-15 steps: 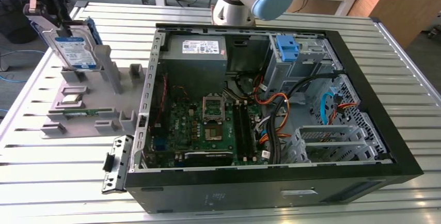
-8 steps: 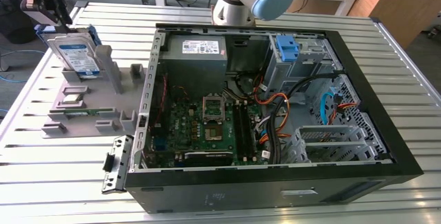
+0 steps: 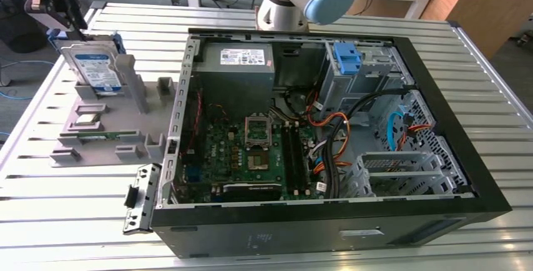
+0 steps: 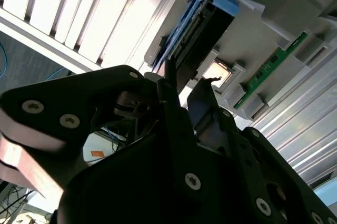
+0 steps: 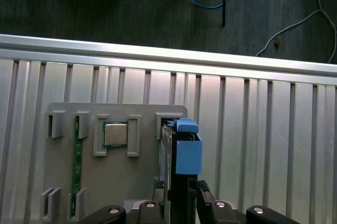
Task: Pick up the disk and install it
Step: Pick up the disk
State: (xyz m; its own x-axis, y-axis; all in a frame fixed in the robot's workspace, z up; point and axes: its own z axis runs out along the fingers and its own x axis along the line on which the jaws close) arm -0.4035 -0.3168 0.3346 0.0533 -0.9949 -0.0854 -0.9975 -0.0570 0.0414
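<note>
On grey fixture [image 3: 154, 112], corner toward exterior view's left, disk [image 3: 90, 65] stands upright in slot. Gripper [image 4: 188, 80] just above it, fingers closed on its top edge, holding it. Step: release; jaws about to let go of disk's top edge. Slatted alu table [image 3: 83, 221], open PC case [image 3: 291, 230] beside fixture; dark floor [image 5: 131, 8] w/ blue cables [image 5: 210, 2].

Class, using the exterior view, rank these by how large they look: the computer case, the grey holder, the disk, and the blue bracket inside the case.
Largest to smallest:
1. computer case
2. grey holder
3. disk
4. blue bracket, which may sit farther from the camera
</note>
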